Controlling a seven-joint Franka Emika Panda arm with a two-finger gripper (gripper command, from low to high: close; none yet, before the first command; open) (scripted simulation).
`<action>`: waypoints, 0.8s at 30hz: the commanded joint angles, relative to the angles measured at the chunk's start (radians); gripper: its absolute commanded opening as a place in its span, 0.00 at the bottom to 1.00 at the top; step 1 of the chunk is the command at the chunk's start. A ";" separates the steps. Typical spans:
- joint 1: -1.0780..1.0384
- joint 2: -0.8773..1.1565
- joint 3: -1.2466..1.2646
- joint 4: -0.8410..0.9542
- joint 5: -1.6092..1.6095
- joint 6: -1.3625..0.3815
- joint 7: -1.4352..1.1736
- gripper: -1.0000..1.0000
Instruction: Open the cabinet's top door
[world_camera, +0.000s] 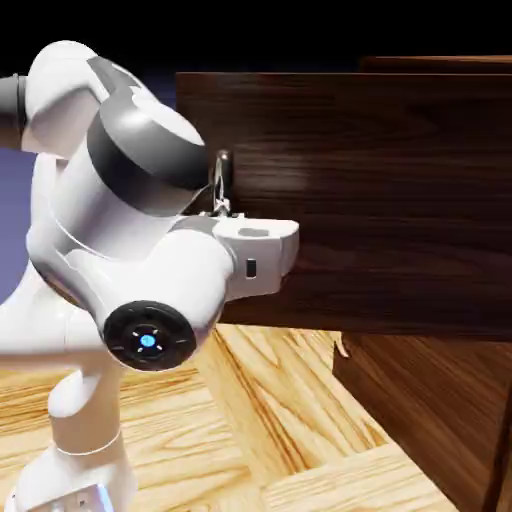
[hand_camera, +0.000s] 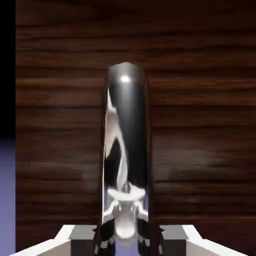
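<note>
fingers (hand_camera: 82, 235) open around silver handle (hand_camera: 127, 145) — upright | top door (hand_camera: 200, 125) behind

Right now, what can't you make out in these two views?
- Exterior view: the hand's fingers, hidden behind the arm; only the top of the handle shows.
- Exterior view: the cabinet is cut off at the right and bottom edges.
- Hand view: the handle fills the middle, hiding the top door behind it.

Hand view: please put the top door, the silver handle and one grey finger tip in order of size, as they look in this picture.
1. The top door, which fills nearly the whole picture.
2. The silver handle, a tall bar in the middle; it is nearer to the camera, so it looks large.
3. One grey finger tip, a small block at the bottom edge.
</note>
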 joint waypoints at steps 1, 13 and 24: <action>0.004 -0.036 0.001 0.034 -0.022 -0.005 -0.012 0.00; 0.052 -0.444 0.038 0.465 -0.221 -0.099 -0.076 0.00; 0.104 -0.743 0.082 0.839 -0.279 -0.210 -0.007 0.00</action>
